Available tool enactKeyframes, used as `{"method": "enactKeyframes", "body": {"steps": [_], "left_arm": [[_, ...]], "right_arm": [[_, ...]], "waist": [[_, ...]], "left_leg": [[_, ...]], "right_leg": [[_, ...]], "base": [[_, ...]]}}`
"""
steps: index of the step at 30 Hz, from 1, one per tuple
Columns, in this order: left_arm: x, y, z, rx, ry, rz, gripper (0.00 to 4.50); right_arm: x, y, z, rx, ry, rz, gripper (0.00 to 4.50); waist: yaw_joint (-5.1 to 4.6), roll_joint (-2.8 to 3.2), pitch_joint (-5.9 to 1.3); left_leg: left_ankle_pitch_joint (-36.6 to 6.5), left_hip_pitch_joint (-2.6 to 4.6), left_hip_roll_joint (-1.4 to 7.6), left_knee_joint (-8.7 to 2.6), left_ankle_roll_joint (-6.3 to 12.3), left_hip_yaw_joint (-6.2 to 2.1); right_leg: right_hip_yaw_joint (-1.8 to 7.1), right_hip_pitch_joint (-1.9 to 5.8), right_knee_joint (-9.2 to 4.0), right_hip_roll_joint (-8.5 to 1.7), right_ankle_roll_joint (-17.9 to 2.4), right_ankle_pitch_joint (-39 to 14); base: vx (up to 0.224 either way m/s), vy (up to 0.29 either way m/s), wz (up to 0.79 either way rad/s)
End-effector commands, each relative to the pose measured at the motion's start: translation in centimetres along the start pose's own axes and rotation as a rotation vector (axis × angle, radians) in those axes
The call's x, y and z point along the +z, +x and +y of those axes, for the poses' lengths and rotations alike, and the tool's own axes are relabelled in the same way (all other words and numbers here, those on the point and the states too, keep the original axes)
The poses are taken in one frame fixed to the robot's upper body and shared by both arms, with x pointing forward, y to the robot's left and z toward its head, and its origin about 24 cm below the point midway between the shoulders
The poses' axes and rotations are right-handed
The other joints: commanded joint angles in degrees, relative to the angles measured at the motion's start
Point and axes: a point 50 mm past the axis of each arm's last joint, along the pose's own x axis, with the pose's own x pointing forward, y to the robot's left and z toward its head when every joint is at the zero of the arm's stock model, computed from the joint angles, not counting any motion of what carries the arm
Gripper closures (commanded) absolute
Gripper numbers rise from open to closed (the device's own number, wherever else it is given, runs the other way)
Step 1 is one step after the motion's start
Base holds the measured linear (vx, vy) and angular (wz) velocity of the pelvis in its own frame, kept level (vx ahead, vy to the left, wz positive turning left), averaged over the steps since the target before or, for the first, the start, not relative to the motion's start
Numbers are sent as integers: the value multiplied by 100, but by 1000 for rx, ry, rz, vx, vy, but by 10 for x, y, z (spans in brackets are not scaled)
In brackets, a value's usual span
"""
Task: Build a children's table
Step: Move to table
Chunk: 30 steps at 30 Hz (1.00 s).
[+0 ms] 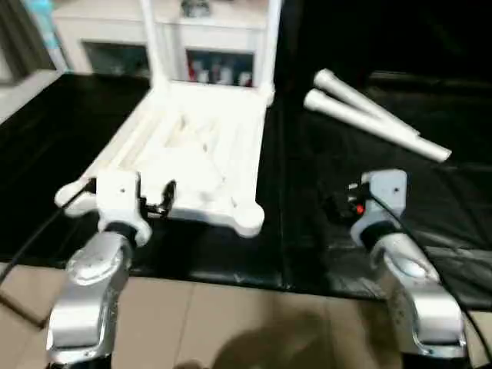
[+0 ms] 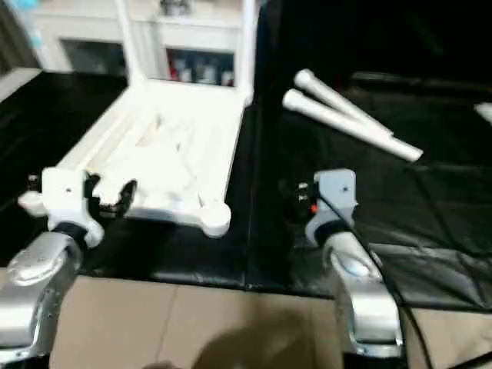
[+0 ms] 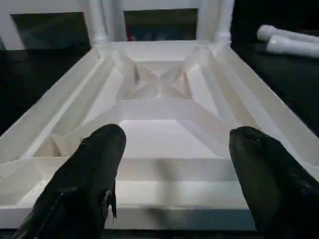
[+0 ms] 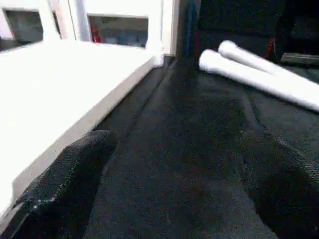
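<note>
We see the left gripper (image 3: 169,164) wide open over the upturned table top (image 1: 192,154), holding nothing; the right gripper (image 4: 179,184) open above the black mat (image 1: 338,169), near two loose legs (image 1: 369,115).

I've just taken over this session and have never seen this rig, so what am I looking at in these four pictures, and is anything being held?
The two wide pictures come from the robot's head, looking down over its silver arms. The other two come from cameras on its wrists, looking out between black fingers.

A white table top lies upside down on a black mat, ribbed side up. Two legs already stand in its far corners. Two loose legs lie on the mat to the right.

The left gripper is open, at the near edge of the top. The right gripper is open too, over bare mat beside the top. Neither holds anything.

A white cabinet stands behind.
</note>
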Motion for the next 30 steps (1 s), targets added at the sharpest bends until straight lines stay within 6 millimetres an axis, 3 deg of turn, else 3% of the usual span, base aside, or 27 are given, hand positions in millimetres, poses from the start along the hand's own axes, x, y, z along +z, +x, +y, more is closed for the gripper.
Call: {"method": "enactKeyframes", "body": {"steps": [1, 2, 3, 4, 5, 6, 8, 11, 13, 15, 16, 17, 18, 19, 20, 23, 24, 25, 26, 27, 28, 29, 30], "left_arm": [[2, 2, 2, 8, 4, -11, 76], [3, 3, 2, 7, 2, -16, 76], [4, 3, 1, 2, -2, -20, 76], [4, 4, 1, -2, -9, -23, 76], [4, 4, 0, -2, -14, -23, 76], [4, 4, 0, -2, -17, -23, 76], [3, 4, 0, -2, -17, -19, 76], [3, 5, 1, 1, -19, -15, 76], [4, 6, 1, 0, -22, -18, 76], [4, 6, 1, -3, -23, -19, 76], [4, 6, 1, -3, -23, -19, 76], [4, 6, 1, -5, -25, -20, 76], [4, 7, 1, -8, -28, -21, 76], [4, 7, 1, -8, -28, -21, 76], [4, 7, 1, -10, -30, -22, 76], [5, 8, 0, -14, -33, -25, 76], [5, 8, 0, -16, -35, -26, 76], [5, 8, -1, -17, -36, -26, 76], [5, 8, -1, -18, -37, -26, 76], [5, 8, -1, -18, -37, -26, 76], [5, 9, -1, -18, -38, -26, 76], [5, 9, -1, -19, -39, -26, 76], [5, 9, -1, -19, -40, -27, 76]], "right_arm": [[3, 0, 2, -6, 5, -11, 0], [4, 0, 2, -10, 8, -18, 0], [5, 0, 2, -9, 7, -25, 0], [6, 0, 2, -6, 5, -29, 0], [6, 0, 3, -2, 2, -29, 0], [6, 0, 3, 1, 3, -26, 0], [6, 0, 3, 2, 4, -26, 0], [6, 1, 3, 8, -6, -27, 0], [6, 1, 3, 8, -7, -27, 0], [6, 1, 4, 12, 2, -26, 0], [6, 1, 4, 13, 2, -25, 0], [6, 1, 5, 17, 2, -25, 0], [6, 1, 6, 23, 0, -25, 0], [6, 1, 6, 23, 0, -25, 0], [6, 1, 6, 25, -4, -26, 0], [6, 2, 6, 26, -5, -26, 0], [6, 2, 6, 22, -7, -26, 0], [6, 2, 5, 21, -7, -26, 0], [6, 2, 4, 17, -7, -26, 0], [6, 2, 4, 17, -7, -26, 0], [6, 2, 4, 15, -8, -27, 0], [7, 2, 3, 12, -10, -28, 0], [7, 2, 3, 8, -18, -31, 0]], "waist": [[129, -96, -260], [101, -25, -262], [78, 23, -269], [41, 67, -269], [-12, 110, -304], [-63, 117, -326], [-72, 112, -339], [-75, 84, -318], [-72, 87, -277], [-87, 80, -160], [-87, 78, -141], [-104, 69, -88], [-86, 69, -99], [-87, 70, -101], [-81, 87, -152], [-120, 115, -268], [-131, 127, -307], [-140, 118, -320], [-117, 90, -355], [-67, 50, -369], [-29, 61, -401], [-18, 50, -424], [-11, 97, -459]], "left_leg": [[367, -164, 167, -126, 394, -5], [273, -120, 285, -241, 271, -11], [135, -77, 372, -301, 209, -40], [-203, -18, 518, -388, 99, -83], [-407, 58, 658, -455, 49, -136], [-406, 56, 739, -504, 104, -171], [-256, 43, 738, -500, 210, -141], [-288, 20, 653, -484, 232, -46], [-973, 90, 636, -505, 103, -3], [-2106, 280, 575, -577, -51, 64], [-2302, 328, 545, -570, -72, 80], [-2650, 495, 487, -522, -102, 114], [-2469, 456, 472, -561, -74, 112], [-2427, 461, 480, -585, -65, 111], [-2274, 455, 518, -647, -2, 102], [-1757, 470, 610, -750, 213, 81], [-1451, 479, 617, -739, 341, 86], [-1298, 465, 598, -719, 410, 100], [-908, 355, 481, -625, 542, 162], [-509, 153, 318, -490, 645, 223], [-317, 101, 271, -429, 689, 227], [31, -9, 231, -372, 800, 189], [335, 33, 249, -373, 913, 134]], "right_leg": [[687, 301, -895, -915, 818, -888], [539, 248, -880, -756, 834, -774], [486, 234, -860, -746, 735, -730], [441, 207, -828, -716, 443, -700], [436, 231, -769, -754, 98, -436], [428, 273, -715, -804, -184, 20], [436, 301, -685, -874, -468, 576], [446, 321, -729, -884, -606, 592], [449, 358, -828, -876, -555, -459], [406, 348, -1068, -781, -370, -2517], [392, 358, -1136, -775, -296, -2960], [337, 318, -1285, -762, -169, -3691], [345, 434, -1325, -769, -95, -3739], [343, 456, -1329, -763, -80, -3694], [363, 534, -1288, -741, -133, -3313], [345, 654, -1108, -670, -499, -1866], [345, 663, -1037, -661, -647, -1276], [346, 683, -1009, -662, -705, -1017], [382, 800, -1006, -685, -779, -588], [453, 966, -1067, -703, -728, -432], [488, 1022, -1074, -704, -667, -328], [480, 1091, -1021, -609, -464, 121], [384, 1061, -917, -496, -154, 667]], "base": [[-11, -64, 1], [0, 0, 0], [0, 0, 0], [0, 0, 0], [0, 0, 0], [0, 0, 0], [15, 51, -2], [3, 17, -1], [0, 0, 0], [0, 0, 0], [0, 0, 0], [0, 0, 0], [0, 0, 0], [0, 0, 0], [71, 23, -2], [79, 25, -1], [91, 25, 0], [106, 17, 2], [105, 13, 3], [105, 13, 3], [121, 12, 7], [140, 19, 8], [140, 19, 8]]}}
